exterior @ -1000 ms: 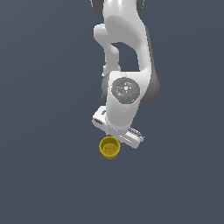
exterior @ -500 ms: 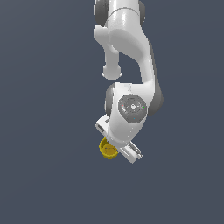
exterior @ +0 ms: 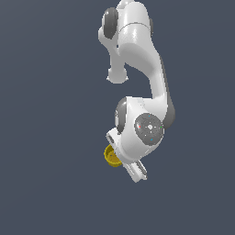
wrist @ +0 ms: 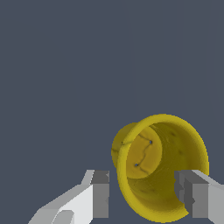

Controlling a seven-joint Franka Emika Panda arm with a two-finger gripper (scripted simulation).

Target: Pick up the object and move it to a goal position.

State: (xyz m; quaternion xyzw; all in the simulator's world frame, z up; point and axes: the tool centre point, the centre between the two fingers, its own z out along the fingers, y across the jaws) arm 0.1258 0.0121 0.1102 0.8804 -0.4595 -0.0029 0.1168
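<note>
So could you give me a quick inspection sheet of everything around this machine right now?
Surface: plain dark grey-blue ground, no marks or edges seen.
Job's things: small yellow hollow cup, standing upright with its open mouth toward the wrist camera; in the exterior view it peeks out beside the arm.
Clutter: nothing seen.
Grippers: white two-fingered pincer, fingers spread on either side of the cup's rim; contact cannot be told.
Cables: nothing seen.
Surroundings: white jointed robot arm only; no goal marker seen.
</note>
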